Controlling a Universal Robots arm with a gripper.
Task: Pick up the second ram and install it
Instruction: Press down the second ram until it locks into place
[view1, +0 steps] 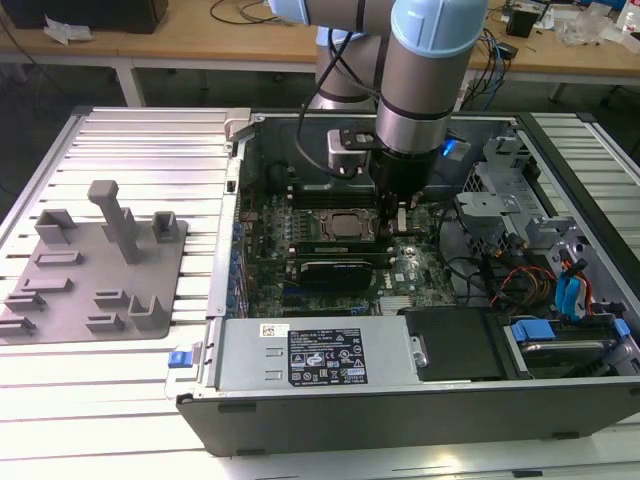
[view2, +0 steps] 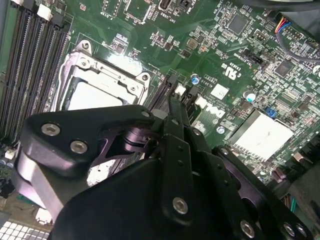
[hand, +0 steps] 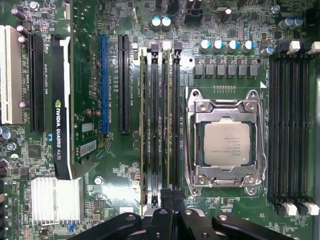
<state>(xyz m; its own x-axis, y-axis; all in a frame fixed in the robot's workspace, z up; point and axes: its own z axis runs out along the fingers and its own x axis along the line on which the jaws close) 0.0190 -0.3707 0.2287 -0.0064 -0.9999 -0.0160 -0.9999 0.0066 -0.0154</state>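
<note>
Slatted metal table (view1: 120, 400) fills the near side of my exterior view. A grey fixture tray (view1: 95, 270) of empty holders lies on it, toward the exterior view's left. Beside the tray is the opened computer case (view1: 400, 415), with its power supply box (view1: 310, 355) closest to me. Past that lies the motherboard, with the black expansion card (view1: 340, 270) across it and the CPU socket (hand: 226, 142) just behind.

My arm (view1: 430, 90) reaches straight down into the case beside the socket. In the first wrist view the gripper (hand: 167, 194) sits at the near end of the memory slots between the socket and the long black slot. Its fingers look drawn together, with no gap that I can make out. The second ram (hand: 167, 125) seems to me to be the thin stick standing in the slot that runs away from the fingertips. A neighbouring stick (hand: 144, 125) stands a slot or so over. I cannot tell whether the tips pinch the ram's top edge or only bear on it.

My reading is that pickup and carry are done and I am at the seating step. That calls for straight downward pressure, kept square to the slot, until the end latches close. From these views I cannot confirm that they have.

Farthest back, a wooden bench (view1: 200, 40) carries loose cables.
</note>
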